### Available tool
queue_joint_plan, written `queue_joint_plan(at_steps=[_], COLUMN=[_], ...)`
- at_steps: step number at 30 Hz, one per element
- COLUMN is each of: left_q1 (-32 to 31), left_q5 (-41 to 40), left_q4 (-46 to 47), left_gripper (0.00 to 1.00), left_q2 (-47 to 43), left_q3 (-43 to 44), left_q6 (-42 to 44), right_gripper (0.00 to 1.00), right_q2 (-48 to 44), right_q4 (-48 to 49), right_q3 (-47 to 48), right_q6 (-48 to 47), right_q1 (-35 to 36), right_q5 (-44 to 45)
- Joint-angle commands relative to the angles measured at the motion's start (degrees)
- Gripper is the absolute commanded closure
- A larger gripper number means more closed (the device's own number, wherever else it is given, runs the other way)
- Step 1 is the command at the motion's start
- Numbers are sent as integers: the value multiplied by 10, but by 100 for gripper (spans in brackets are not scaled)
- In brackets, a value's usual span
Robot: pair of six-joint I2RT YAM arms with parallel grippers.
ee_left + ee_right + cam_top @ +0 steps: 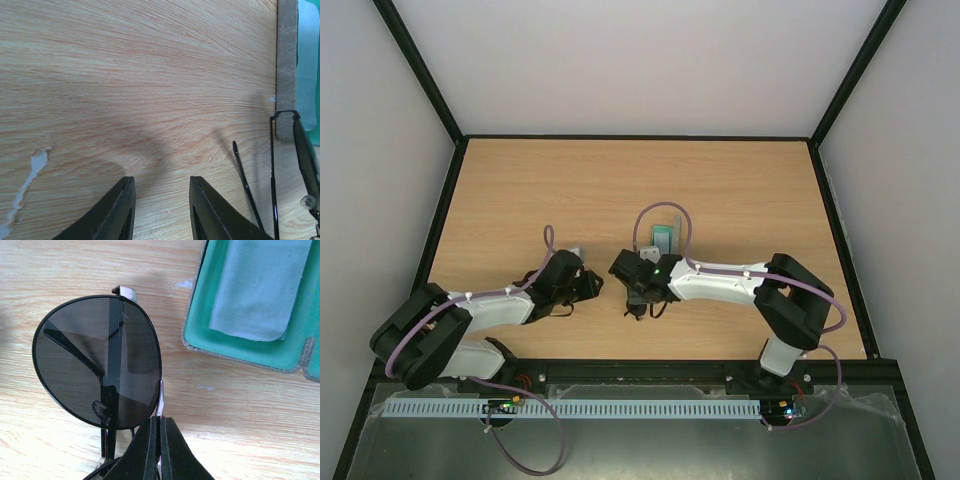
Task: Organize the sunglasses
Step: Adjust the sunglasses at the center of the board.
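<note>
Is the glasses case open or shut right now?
Open. The right wrist view shows the case with its green lining exposed and the blue cloth lying inside it.

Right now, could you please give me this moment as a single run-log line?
right gripper shut on sunglasses frame | left gripper open, empty | case open, cloth inside

No legible text or markings anywhere.
</note>
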Motion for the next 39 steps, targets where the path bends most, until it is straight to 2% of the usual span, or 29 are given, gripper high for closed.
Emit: queue_joint_plan(at_steps=[1, 11, 17, 29, 35, 39], left_q1=[4, 4, 4, 2, -36, -58], left_q5=[-2, 2, 0, 19, 33, 44], left_q4=[-35, -29, -41, -46, -18, 23], left_gripper=[68, 68, 68, 68, 68, 68], left_q2=[12, 16, 0, -45, -47, -13], left_q3=[-18, -19, -23, -53, -60, -64], left_q6=[4, 2, 2, -15, -49, -69], right_gripper=[99, 99, 99, 99, 99, 99], right_q2=[-22, 0, -2, -8, -12, -22], right_q4=[-30, -24, 37, 161, 207, 237], right_q3=[25, 26, -10, -89, -111, -126], right_q6=[-2, -14, -4, 37, 56, 69], right_q1=[4, 4, 4, 4, 4, 4], right_q5=[31, 21, -28, -72, -91, -101])
